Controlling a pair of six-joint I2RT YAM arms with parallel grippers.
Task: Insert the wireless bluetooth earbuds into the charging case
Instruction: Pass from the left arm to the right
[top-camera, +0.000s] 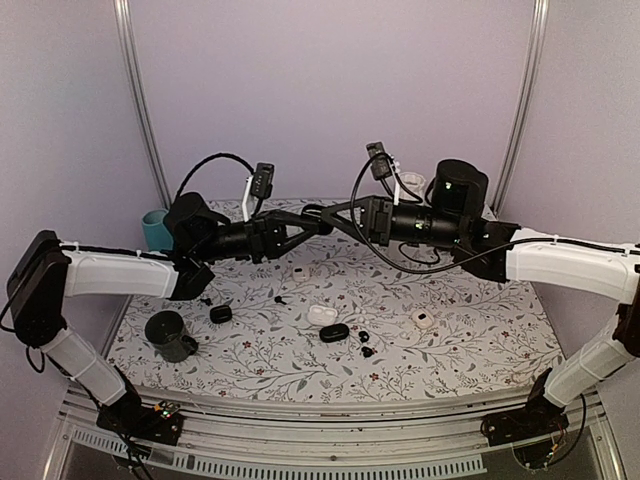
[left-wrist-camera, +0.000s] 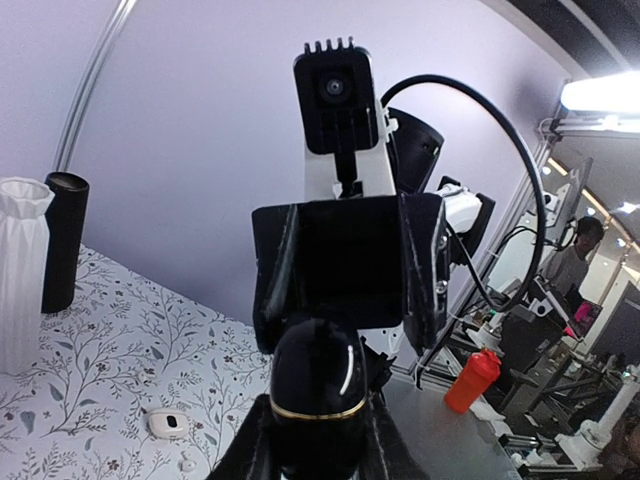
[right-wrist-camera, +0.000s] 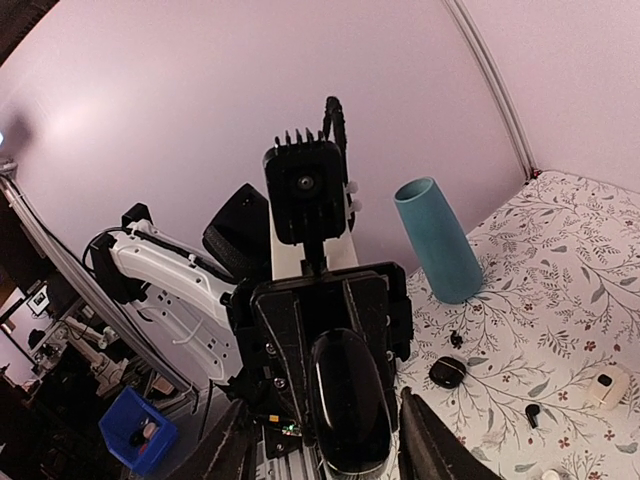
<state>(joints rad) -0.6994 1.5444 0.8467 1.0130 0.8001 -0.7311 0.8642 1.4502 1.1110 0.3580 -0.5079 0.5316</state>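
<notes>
Floral tablecloth (top-camera: 300, 360) under lavender walls (top-camera: 330, 90)

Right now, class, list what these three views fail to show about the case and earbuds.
- Top external: black case blends into the dark left gripper.
- Top external: loose earbuds too small to count.
- Right wrist: right gripper fingertips cut by the bottom edge; grip unclear.

Loose earbuds (top-camera: 366, 351) on the table too small to tell apart; wrist-view jaws cut off below.
</notes>
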